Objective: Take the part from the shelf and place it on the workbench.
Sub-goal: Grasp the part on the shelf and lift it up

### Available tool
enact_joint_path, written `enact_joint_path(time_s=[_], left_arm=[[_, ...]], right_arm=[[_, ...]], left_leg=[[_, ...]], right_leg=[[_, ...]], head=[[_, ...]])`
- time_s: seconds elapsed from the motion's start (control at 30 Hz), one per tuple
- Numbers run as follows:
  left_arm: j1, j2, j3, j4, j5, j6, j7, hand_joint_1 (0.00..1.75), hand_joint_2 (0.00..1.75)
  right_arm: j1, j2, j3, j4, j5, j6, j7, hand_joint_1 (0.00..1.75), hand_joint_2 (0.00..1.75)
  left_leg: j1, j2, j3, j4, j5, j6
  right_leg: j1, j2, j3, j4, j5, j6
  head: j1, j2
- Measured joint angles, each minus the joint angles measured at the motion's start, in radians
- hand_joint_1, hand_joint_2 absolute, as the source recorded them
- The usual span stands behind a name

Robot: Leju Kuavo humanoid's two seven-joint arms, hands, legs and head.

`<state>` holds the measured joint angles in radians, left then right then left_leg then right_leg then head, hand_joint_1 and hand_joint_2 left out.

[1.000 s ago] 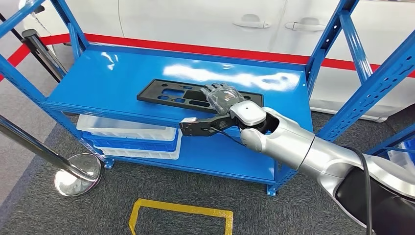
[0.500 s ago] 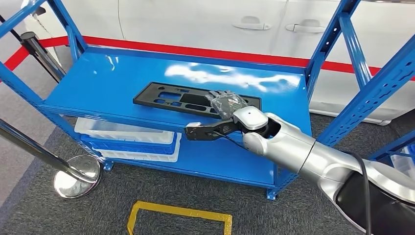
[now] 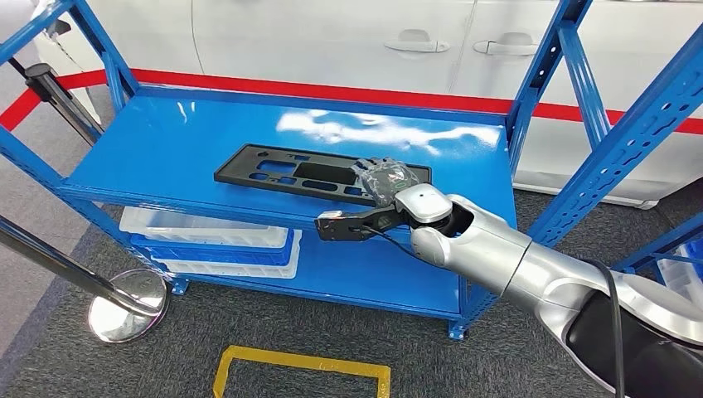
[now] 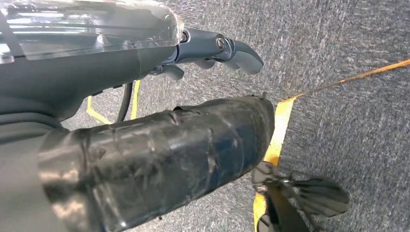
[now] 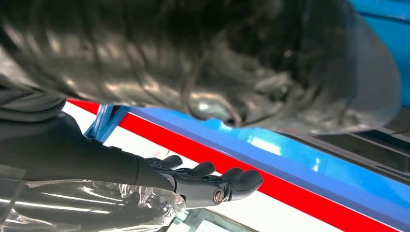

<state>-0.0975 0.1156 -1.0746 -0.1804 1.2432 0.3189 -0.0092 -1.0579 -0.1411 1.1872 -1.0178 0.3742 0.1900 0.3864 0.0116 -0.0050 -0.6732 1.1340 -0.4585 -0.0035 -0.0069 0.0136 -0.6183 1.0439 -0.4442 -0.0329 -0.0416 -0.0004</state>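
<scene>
The part (image 3: 282,170) is a flat black plastic panel with cut-outs, lying on the top deck of the blue shelf (image 3: 166,141) near its front edge. My right hand (image 3: 381,186) reaches in from the right, and its dark fingers lie on top of the part's right end. Its thumb sticks out to the left in front of the shelf edge, apart from the fingers and holding nothing. In the right wrist view the fingers (image 5: 212,181) are stretched out over the blue deck (image 5: 270,145). My left hand (image 4: 145,96) hangs over the grey carpet, holding nothing.
White trays (image 3: 215,240) are stacked on the lower shelf. A chrome stanchion base (image 3: 128,303) stands at the left, and a yellow floor marking (image 3: 303,365) lies in front. Blue uprights (image 3: 630,141) frame the shelf. A white car (image 3: 332,41) stands behind a red line.
The whole picture has shifted a little left and down, so the camera moved. My right hand stays on the part and sits slightly nearer its right end.
</scene>
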Motion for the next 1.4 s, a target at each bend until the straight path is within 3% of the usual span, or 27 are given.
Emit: enact_joint_path(time_s=[0.2, 0.33, 0.47, 0.53, 0.57, 0.6, 0.67, 0.7, 0.73, 0.8, 0.87, 0.9, 0.93, 1.0, 1.03, 1.07, 1.2, 1.27, 1.33, 1.4], left_arm=[[0.000, 0.000, 0.000, 0.000, 0.000, 0.000, 0.000, 0.00, 0.00], [0.000, 0.000, 0.000, 0.000, 0.000, 0.000, 0.000, 0.00, 0.00], [-0.001, 0.002, 0.000, 0.000, 0.000, 0.001, 0.000, 0.00, 0.00], [-0.003, 0.003, 0.000, 0.000, 0.000, 0.002, -0.001, 0.00, 0.00], [-0.004, 0.002, 0.000, 0.000, 0.000, 0.002, -0.002, 0.00, 0.00], [-0.004, 0.002, 0.000, 0.000, 0.004, 0.004, -0.004, 0.00, 0.00], [-0.007, -0.027, 0.000, 0.000, 0.016, 0.045, -0.019, 0.00, 0.00], [-0.009, -0.045, 0.000, 0.000, 0.022, 0.065, -0.027, 0.00, 0.00], [-0.012, -0.063, 0.000, 0.000, 0.024, 0.083, -0.033, 0.00, 0.00], [-0.014, -0.072, 0.000, 0.000, 0.024, 0.083, -0.033, 0.00, 0.00], [-0.014, -0.074, 0.000, 0.000, 0.024, 0.081, -0.034, 0.00, 0.00], [-0.012, -0.074, 0.000, 0.000, 0.024, 0.080, -0.034, 0.00, 0.00], [-0.011, -0.075, 0.000, 0.000, 0.024, 0.079, -0.034, 0.00, 0.00], [-0.011, -0.075, 0.000, 0.000, 0.024, 0.079, -0.034, 0.00, 0.00], [-0.012, -0.076, 0.000, 0.000, 0.024, 0.079, -0.034, 0.00, 0.00], [-0.014, -0.076, 0.000, 0.000, 0.024, 0.078, -0.034, 0.00, 0.00], [-0.015, -0.081, 0.001, 0.000, 0.023, 0.078, -0.032, 0.00, 0.00], [-0.015, -0.084, 0.000, 0.000, 0.022, 0.077, -0.030, 0.00, 0.00], [-0.016, -0.085, 0.000, 0.000, 0.021, 0.077, -0.029, 0.00, 0.00], [-0.016, -0.085, 0.000, 0.000, 0.020, 0.076, -0.027, 0.00, 0.00]], right_arm=[[0.000, 0.000, 0.000, 0.000, 0.000, 0.000, 0.000, 0.00, 0.00], [0.000, 0.000, 0.000, 0.000, 0.000, 0.000, 0.000, 0.00, 0.00], [-0.001, 0.000, 0.000, 0.000, 0.000, -0.001, 0.001, 0.00, 1.75], [0.001, 0.000, 0.000, 0.001, 0.000, -0.001, 0.001, 0.00, 1.75], [0.001, -0.001, 0.000, 0.002, 0.000, -0.001, 0.001, 0.00, 1.75], [0.008, -0.001, 0.000, 0.007, 0.000, -0.001, -0.002, 0.00, 1.75], [0.025, 0.016, 0.001, 0.030, 0.009, -0.007, -0.016, 0.00, 1.75], [0.034, 0.029, 0.001, 0.044, 0.013, -0.010, -0.024, 0.00, 1.75], [0.036, 0.043, 0.002, 0.056, 0.018, -0.013, -0.029, 0.00, 1.75], [0.039, 0.056, 0.002, 0.067, 0.019, -0.014, -0.034, 0.00, 1.75], [0.045, 0.061, 0.003, 0.075, 0.020, -0.014, -0.037, 0.00, 1.75], [0.048, 0.063, 0.004, 0.079, 0.021, -0.014, -0.039, 0.00, 1.75], [0.049, 0.066, 0.004, 0.082, 0.022, -0.014, -0.041, 0.00, 1.75], [0.049, 0.070, 0.005, 0.089, 0.025, -0.015, -0.043, 0.00, 1.75], [0.048, 0.072, 0.005, 0.092, 0.026, -0.015, -0.044, 0.00, 1.75], [0.048, 0.073, 0.005, 0.095, 0.028, -0.016, -0.044, 0.00, 1.75], [0.047, 0.080, 0.005, 0.104, 0.034, -0.017, -0.050, 0.00, 1.75], [0.048, 0.082, 0.005, 0.111, 0.038, -0.018, -0.055, 0.00, 1.75], [0.050, 0.085, 0.007, 0.124, 0.041, -0.018, -0.058, 0.00, 1.75], [0.053, 0.089, 0.012, 0.138, 0.045, -0.018, -0.062, 0.00, 1.75]], left_leg=[[0.000, 0.000, 0.002, -0.004, 0.002, 0.000], [-0.002, 0.000, 0.021, -0.044, 0.021, 0.005], [-0.011, 0.000, 0.051, -0.103, 0.020, 0.017], [-0.015, -0.001, 0.056, -0.113, 0.017, 0.019], [-0.013, 0.000, 0.061, -0.123, 0.020, 0.023], [-0.011, 0.001, 0.066, -0.130, 0.022, 0.028], [-0.007, 0.001, 0.074, -0.125, 0.009, 0.022], [-0.007, 0.000, 0.065, -0.099, -0.010, 0.011], [-0.007, -0.001, 0.047, -0.056, -0.036, -0.002], [-0.003, 0.000, -0.015, 0.068, -0.091, -0.015], [-0.001, 0.000, -0.068, 0.158, -0.110, -0.019], [-0.001, 0.000, -0.071, 0.152, -0.092, -0.019], [0.000, 0.000, -0.055, 0.108, -0.057, -0.018], [-0.001, 0.000, 0.007, -0.031, 0.012, -0.012], [-0.003, -0.001, 0.032, -0.083, 0.028, -0.008], [-0.005, -0.002, 0.044, -0.110, 0.031, -0.004], [-0.005, -0.004, 0.053, -0.122, 0.026, 0.016], [-0.003, -0.002, 0.059, -0.127, 0.025, 0.028], [-0.004, -0.001, 0.061, -0.126, 0.022, 0.037], [-0.005, -0.003, 0.064, -0.123, 0.017, 0.039]], right_leg=[[0.000, 0.000, 0.000, 0.000, 0.000, 0.000], [0.000, 0.000, 0.002, 0.000, -0.001, 0.001], [0.002, 0.001, 0.002, -0.001, -0.004, 0.006], [0.001, 0.001, 0.001, -0.004, -0.002, 0.015], [0.000, 0.000, -0.011, 0.022, -0.019, 0.023], [-0.001, -0.001, -0.046, 0.090, -0.048, 0.031], [-0.002, -0.005, -0.049, 0.092, -0.045, 0.030], [-0.004, -0.006, -0.037, 0.062, -0.025, 0.022], [-0.005, -0.006, -0.002, -0.010, 0.006, 0.012], [-0.006, -0.007, 0.003, -0.014, 0.005, 0.004], [-0.005, -0.007, 0.005, -0.013, 0.003, 0.002], [-0.005, -0.006, 0.007, -0.013, 0.001, 0.002], [-0.005, -0.004, 0.010, -0.012, -0.002, 0.003], [-0.003, -0.002, 0.016, -0.011, -0.008, 0.008], [-0.002, -0.001, 0.017, -0.011, -0.010, 0.012], [-0.001, -0.002, 0.016, -0.011, -0.011, 0.016], [-0.002, -0.004, 0.008, 0.007, -0.027, 0.035], [-0.003, -0.005, -0.032, 0.091, -0.071, 0.042], [-0.003, -0.006, -0.093, 0.205, -0.114, 0.045], [-0.004, -0.006, -0.117, 0.234, -0.101, 0.045]], head=[[0.000, 0.000], [0.000, 0.000], [0.001, 0.000], [0.001, 0.000], [0.002, 0.000], [0.003, 0.000], [0.005, 0.000], [0.002, 0.000], [0.000, 0.000], [-0.003, 0.000], [-0.003, 0.000], [-0.003, 0.000], [-0.003, 0.000], [-0.003, 0.000], [-0.003, 0.000], [-0.002, 0.000], [-0.001, 0.000], [0.002, 0.000], [0.004, 0.000], [0.004, 0.000]])
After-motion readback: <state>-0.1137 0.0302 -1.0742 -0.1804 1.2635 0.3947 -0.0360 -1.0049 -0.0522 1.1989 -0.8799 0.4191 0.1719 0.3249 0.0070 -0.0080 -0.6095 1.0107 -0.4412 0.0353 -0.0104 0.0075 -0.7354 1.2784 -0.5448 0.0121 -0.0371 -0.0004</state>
